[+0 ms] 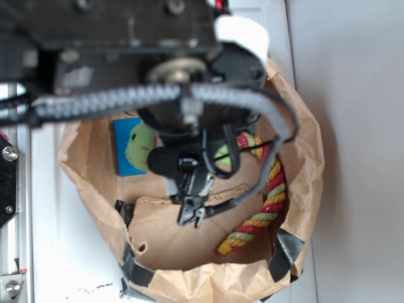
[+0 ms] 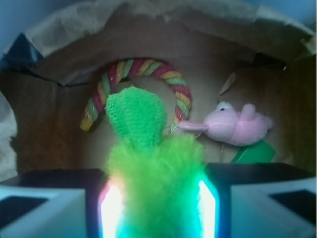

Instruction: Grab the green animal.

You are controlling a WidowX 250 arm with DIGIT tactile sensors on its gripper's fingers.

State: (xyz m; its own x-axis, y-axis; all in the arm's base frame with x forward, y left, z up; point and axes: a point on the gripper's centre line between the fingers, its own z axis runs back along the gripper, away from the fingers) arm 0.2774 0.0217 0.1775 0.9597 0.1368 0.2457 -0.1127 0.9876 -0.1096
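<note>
From where I stand, the rope ring [image 2: 141, 84] curls behind the green animal [image 2: 153, 168], which sits squeezed between the gripper [image 2: 157, 208] jaws; fuzz could slip free or snag it. The pink plush [image 2: 233, 124] lies right, all inside a crumpled paper bag [image 1: 303, 164] on a pale table [image 1: 360, 126].

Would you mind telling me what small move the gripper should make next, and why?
Probably lift straight up. In the wrist view the green animal already fills the gap between the gripper's fingers, apparently gripped, with the rope and pink plush lying clear beyond it.
</note>
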